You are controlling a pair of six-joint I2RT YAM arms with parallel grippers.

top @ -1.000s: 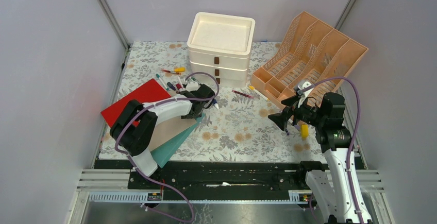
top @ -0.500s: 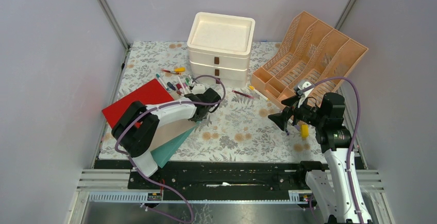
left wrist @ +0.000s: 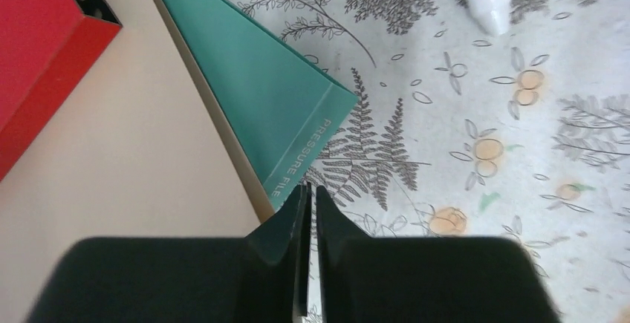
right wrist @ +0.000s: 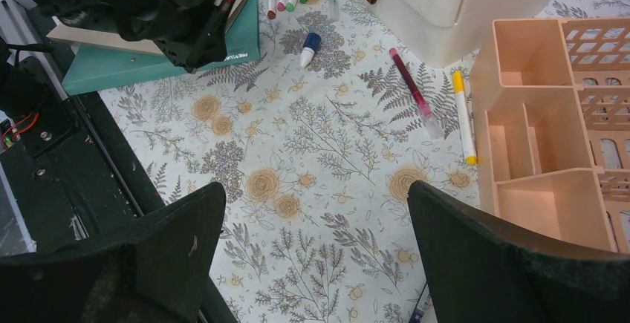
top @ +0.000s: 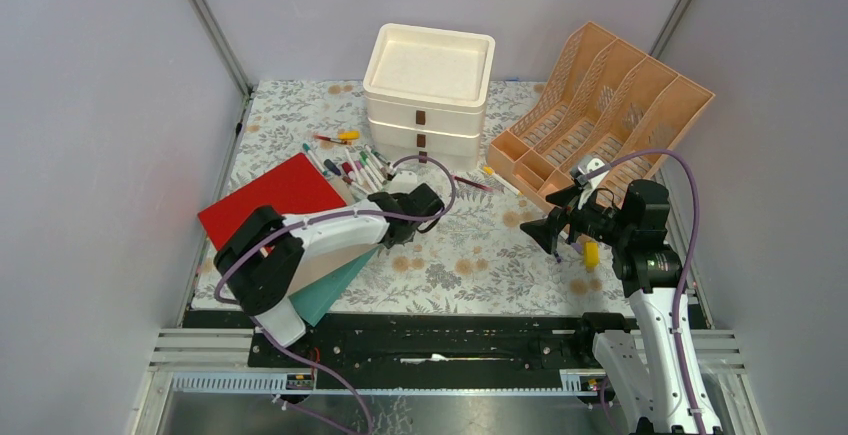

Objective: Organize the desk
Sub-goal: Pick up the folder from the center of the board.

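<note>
Worktop [top: 480,255] fills the railed frame beneath both arms. Left claw [left wrist: 308,208] pressed together on nothing, at the teal folder [left wrist: 260,93] corner, 8 o'clock. Right claw [right wrist: 316,211] spread wide, 4 o'clock. Risk: thin folder edge evades a pinch; shoving the stack would likely scatter pens [top: 350,165].

Saw a cream drawer unit [top: 428,75] at the far middle, with a peach file rack [top: 620,105] just to its right. Found loose markers [top: 350,163] fanned out left of the drawers. Nearer on the left, saw a red folder [top: 270,195] overlapping a beige folder [left wrist: 134,160], with a teal folder [left wrist: 260,93] printed "PRESSURE FILE" under it. Noted a magenta pen [right wrist: 412,85] and a yellow-tipped marker [right wrist: 462,115] beside the rack's left end, and a blue-capped marker [right wrist: 309,47] near the teal folder.
</note>
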